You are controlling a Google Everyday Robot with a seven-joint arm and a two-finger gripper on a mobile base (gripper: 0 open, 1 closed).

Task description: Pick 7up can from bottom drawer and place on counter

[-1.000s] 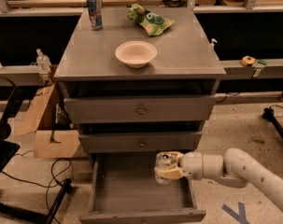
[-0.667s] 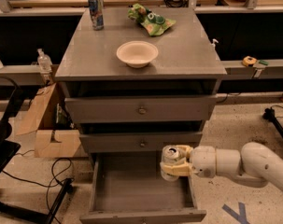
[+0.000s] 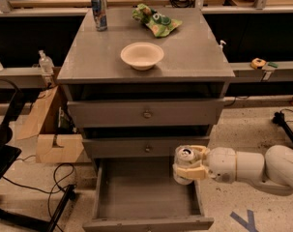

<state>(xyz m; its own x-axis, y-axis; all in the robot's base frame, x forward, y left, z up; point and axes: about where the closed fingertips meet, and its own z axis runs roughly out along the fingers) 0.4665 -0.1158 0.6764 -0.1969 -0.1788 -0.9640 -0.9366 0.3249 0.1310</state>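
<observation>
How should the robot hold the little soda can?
Around its round body, from the side. The 7up can stands upright, so its curved walls suit a sideways squeeze. The gripper grips it so, above the right of the open bottom drawer.

Robotics lab, workbenches (image 3: pixel 39 1), cables (image 3: pixel 55 178), hand (image 3: pixel 185 167) gripping 7up can (image 3: pixel 185 154) above bottom drawer (image 3: pixel 141 195)

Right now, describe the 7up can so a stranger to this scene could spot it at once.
Find the grey drawer cabinet and its open bottom drawer. Above that drawer's right side, the gripper has its jaws shut on the 7up can. It's short and pale with a silvery top, unlike the taller blue-and-silver can on the counter.
</observation>
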